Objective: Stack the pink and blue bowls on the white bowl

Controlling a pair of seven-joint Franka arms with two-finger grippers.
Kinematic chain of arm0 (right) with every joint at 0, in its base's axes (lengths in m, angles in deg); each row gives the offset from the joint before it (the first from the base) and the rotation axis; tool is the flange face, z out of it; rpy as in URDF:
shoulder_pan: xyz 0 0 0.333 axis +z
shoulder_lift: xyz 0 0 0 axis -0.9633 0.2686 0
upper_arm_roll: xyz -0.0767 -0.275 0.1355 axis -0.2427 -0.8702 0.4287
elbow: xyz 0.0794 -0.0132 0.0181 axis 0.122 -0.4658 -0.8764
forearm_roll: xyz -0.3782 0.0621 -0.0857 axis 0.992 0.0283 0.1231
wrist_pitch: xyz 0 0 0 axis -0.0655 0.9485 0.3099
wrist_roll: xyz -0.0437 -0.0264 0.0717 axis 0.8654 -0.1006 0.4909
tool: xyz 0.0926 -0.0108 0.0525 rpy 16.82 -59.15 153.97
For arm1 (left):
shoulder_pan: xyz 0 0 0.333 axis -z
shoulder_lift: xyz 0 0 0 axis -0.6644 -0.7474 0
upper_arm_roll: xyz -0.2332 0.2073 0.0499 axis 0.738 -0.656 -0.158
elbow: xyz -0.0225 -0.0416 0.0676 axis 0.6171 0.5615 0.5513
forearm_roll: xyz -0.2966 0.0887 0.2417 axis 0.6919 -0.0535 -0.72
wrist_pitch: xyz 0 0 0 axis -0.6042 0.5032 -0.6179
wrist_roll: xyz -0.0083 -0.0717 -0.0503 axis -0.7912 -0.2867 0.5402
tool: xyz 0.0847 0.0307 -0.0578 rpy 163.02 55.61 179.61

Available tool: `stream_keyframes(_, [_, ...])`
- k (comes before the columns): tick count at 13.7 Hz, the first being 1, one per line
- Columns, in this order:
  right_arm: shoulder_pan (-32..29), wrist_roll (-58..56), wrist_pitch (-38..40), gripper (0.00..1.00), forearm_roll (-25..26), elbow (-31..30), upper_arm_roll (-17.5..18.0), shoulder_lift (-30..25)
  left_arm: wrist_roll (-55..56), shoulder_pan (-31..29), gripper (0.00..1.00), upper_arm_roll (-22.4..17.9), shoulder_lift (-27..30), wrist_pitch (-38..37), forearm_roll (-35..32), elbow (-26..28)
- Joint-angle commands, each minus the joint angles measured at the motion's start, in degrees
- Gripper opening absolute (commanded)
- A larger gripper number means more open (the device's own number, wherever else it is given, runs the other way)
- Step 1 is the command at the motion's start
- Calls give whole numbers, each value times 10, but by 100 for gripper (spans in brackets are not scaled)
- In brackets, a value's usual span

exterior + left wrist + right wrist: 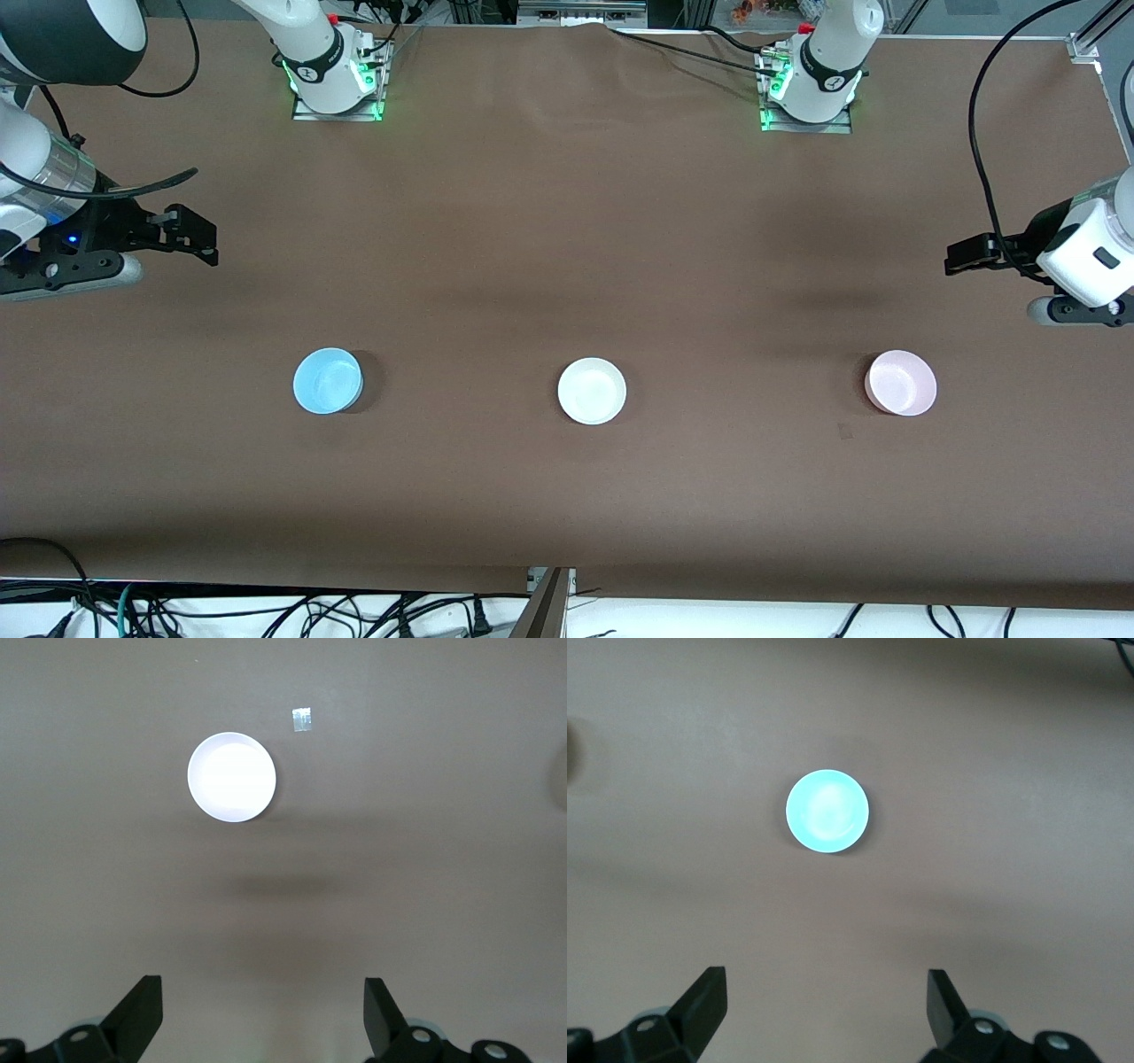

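Fingers of the left gripper (262, 1014) and right gripper (826, 1010) stand open and empty, well apart from the white bowl (592, 391); an off-centre grasp may tip the pink bowl (901, 382) or blue bowl (327, 380).

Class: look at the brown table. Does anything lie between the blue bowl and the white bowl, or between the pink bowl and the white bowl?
Nothing visible does. The blue bowl, white bowl and pink bowl sit in a row, with only bare table between neighbours. Both pincers hang open near the table's ends.
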Motion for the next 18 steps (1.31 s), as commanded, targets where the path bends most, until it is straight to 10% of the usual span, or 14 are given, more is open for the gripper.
stream_keyframes(1, [-1, 3, 11, 100, -13, -1, 5, -9, -13, -17, 100, 0, -14, 0, -6, -16])
stream_keyframes(18, [-2, 2, 13, 99, -16, -1, 2, -8, -194, -98, 100, -57, -208, 400, 149, 127])
